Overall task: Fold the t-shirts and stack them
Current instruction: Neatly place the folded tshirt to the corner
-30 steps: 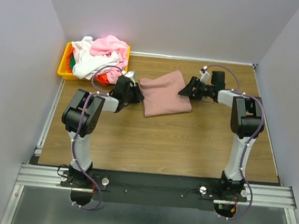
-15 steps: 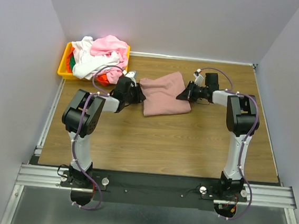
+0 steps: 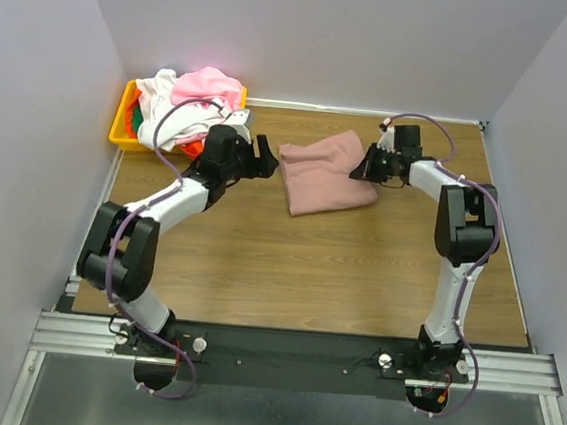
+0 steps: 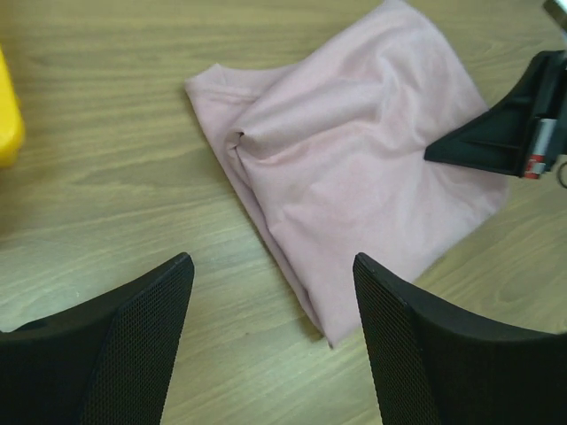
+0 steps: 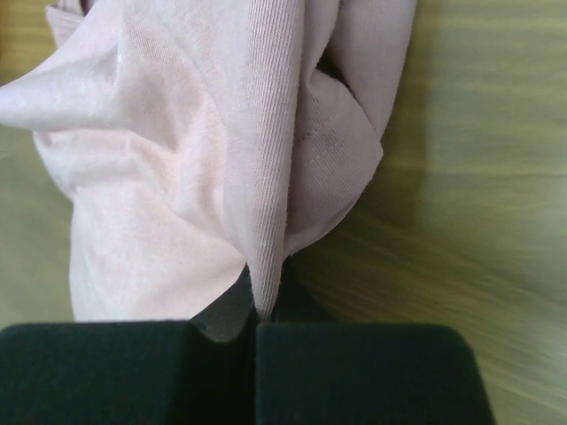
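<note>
**Bench** (image 3: 309, 265): wood-grain top. Both arms reach out to its far half.

**Mauve tee** (image 3: 326, 171): lies on the bench, far of centre, between the two claws. It is folded into a rough rectangle and sits at a slant, with its far right corner toward the right claw. The left wrist view shows a collar edge at the tee's far left corner with a soft pucker just beside it. The rest of the upper face is fairly smooth. Layered edges run along the near left side.

**Right claw** (image 3: 370, 167): at the tee's right edge, clenched. In the right wrist view the two pads (image 5: 354, 372) are pressed together with a raised ridge of mauve cloth pinched between them. The cloth fans out from the pinch in loose folds.

**Left claw** (image 3: 260, 156): just left of the tee and apart from it. It is released and grasps nothing. The fingers (image 4: 133, 336) stand wide apart with bare bench between them, and the tee's near left edge lies ahead of them. It is raised well above the bench.

**Pile** (image 3: 189, 103): the other tees are heaped in a yellow bin (image 3: 120, 135) at the far left corner, and the heap rises over the rim. Light pink is on top and white lies below and to the left. Green and red-orange show at the edges. The left arm's cable crosses in front of the heap.
</note>
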`<action>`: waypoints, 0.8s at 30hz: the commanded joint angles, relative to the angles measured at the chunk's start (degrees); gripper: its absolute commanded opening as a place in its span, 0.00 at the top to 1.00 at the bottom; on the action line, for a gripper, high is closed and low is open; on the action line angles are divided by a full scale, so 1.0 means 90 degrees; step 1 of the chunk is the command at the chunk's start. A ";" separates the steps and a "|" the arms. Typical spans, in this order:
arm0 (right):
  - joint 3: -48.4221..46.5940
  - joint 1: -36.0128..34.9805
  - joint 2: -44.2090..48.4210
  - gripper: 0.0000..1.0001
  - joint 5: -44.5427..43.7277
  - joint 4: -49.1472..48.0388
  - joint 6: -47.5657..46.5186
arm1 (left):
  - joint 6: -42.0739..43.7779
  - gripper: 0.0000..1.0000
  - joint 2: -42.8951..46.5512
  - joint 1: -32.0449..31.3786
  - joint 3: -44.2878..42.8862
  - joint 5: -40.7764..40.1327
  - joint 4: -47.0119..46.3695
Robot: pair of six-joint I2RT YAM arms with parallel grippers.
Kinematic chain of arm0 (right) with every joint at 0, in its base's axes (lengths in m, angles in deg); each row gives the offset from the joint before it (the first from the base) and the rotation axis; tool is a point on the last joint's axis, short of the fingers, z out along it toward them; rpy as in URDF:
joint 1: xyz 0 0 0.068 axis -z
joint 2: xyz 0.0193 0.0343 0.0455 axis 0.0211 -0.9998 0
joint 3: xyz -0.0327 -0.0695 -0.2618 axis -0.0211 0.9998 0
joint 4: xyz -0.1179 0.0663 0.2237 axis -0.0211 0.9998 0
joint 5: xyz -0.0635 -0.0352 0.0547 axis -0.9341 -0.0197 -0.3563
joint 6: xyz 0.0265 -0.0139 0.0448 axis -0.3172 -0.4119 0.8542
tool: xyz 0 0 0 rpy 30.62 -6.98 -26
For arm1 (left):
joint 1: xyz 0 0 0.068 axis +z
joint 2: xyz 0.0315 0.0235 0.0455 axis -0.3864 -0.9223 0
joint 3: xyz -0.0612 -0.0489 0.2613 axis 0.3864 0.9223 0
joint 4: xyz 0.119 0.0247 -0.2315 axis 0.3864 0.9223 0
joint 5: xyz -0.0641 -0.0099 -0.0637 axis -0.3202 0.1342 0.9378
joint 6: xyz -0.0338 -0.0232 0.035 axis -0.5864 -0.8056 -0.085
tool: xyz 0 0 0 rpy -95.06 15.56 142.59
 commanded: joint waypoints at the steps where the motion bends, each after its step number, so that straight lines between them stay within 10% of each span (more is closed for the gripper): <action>1: -0.0421 0.0184 0.0208 1.00 -0.1260 0.0701 -0.0510 | 0.0063 0.19 0.0721 -0.0076 0.0045 -0.0038 0.0529; 24: -0.2792 0.1941 -0.1296 1.00 -0.3926 0.2000 -0.2239 | -0.0026 0.16 0.2558 -0.0115 0.0427 -0.0212 0.1016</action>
